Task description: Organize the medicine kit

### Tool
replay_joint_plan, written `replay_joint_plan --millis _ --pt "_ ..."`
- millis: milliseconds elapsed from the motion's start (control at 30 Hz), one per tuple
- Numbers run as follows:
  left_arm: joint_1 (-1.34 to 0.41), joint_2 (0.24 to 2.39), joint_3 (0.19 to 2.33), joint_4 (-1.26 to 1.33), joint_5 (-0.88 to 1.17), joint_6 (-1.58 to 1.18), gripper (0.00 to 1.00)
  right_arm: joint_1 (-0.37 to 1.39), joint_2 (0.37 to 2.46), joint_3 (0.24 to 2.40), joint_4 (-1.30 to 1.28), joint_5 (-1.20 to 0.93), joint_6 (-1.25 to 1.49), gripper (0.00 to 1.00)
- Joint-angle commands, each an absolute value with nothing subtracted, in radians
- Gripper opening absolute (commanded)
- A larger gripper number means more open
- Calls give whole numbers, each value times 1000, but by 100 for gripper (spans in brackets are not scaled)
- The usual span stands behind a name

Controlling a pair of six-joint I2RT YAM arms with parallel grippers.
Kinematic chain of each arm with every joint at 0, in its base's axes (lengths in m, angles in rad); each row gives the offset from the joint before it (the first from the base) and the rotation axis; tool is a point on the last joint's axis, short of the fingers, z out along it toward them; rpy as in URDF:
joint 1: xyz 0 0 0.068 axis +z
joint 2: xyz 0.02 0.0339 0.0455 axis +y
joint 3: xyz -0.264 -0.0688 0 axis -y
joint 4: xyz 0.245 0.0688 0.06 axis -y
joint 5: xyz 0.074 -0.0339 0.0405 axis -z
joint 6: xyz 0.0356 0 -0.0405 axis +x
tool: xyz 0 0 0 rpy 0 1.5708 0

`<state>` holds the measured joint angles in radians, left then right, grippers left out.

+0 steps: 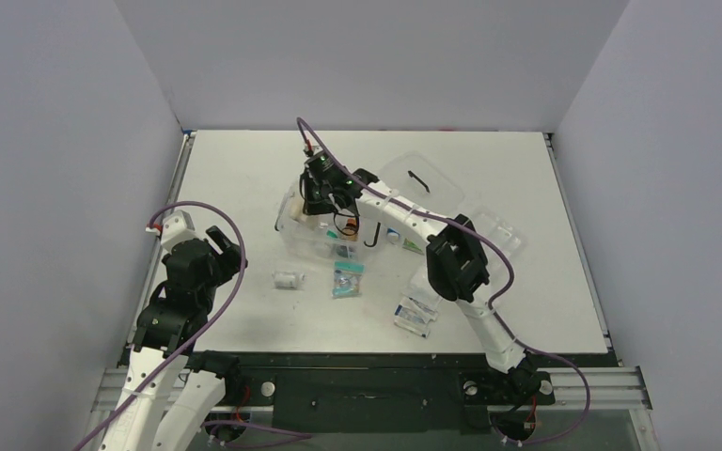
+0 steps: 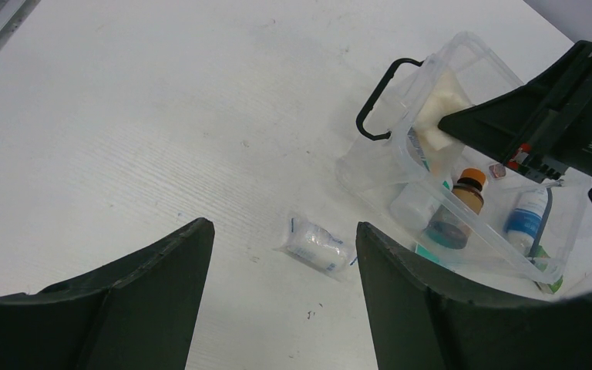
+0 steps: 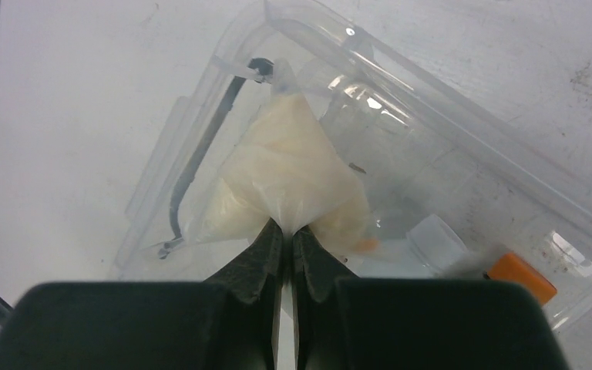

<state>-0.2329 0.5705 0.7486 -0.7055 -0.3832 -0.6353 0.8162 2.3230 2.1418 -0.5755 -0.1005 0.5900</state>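
The medicine kit [image 1: 293, 231] is a clear box with black clips, standing open mid-table. My right gripper [image 1: 324, 194] hangs over its left end, shut on the pinched top of a clear bag of cream cotton [image 3: 289, 173] that dangles inside the kit [image 3: 432, 85]. An orange-capped bottle [image 2: 469, 187] and a white bottle with a blue label [image 2: 526, 220] lie in the kit [image 2: 474, 54]. My left gripper [image 2: 281, 227] is open above the table, with a wrapped white bandage roll [image 2: 317, 247] lying on the table beyond its fingertips, untouched.
A green packet [image 1: 347, 279] lies just in front of the kit, and the bandage roll [image 1: 287, 279] to its left. Flat blister packs [image 1: 414, 315] lie near the right arm. Behind and right of the kit are the clear lid with black handle [image 1: 420, 178] and a shallow tray [image 1: 500, 230].
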Motion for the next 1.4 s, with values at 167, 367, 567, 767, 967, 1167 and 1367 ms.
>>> replay_joint_plan --millis 167,367,567,767,967,1167,1367 --pt "-233 562 757 -659 -376 -623 66 810 2333 2085 -573 -122 569 0" --pt "-232 562 755 -660 -376 -623 66 835 2366 2123 -681 -101 503 0" --pt "-232 561 755 -659 -376 -624 66 842 2381 2106 -739 -77 489 0" --pt "-232 562 756 -659 -376 -623 66 860 2387 2108 -753 -117 468 7" --pt "-233 565 756 -660 -374 -623 66 872 2354 2130 -749 -113 462 30" --pt "-231 568 758 -655 -346 -611 67 883 2229 2120 -749 -59 459 41" --pt "-230 576 758 -653 -333 -603 70 891 2092 2100 -748 9 447 46"
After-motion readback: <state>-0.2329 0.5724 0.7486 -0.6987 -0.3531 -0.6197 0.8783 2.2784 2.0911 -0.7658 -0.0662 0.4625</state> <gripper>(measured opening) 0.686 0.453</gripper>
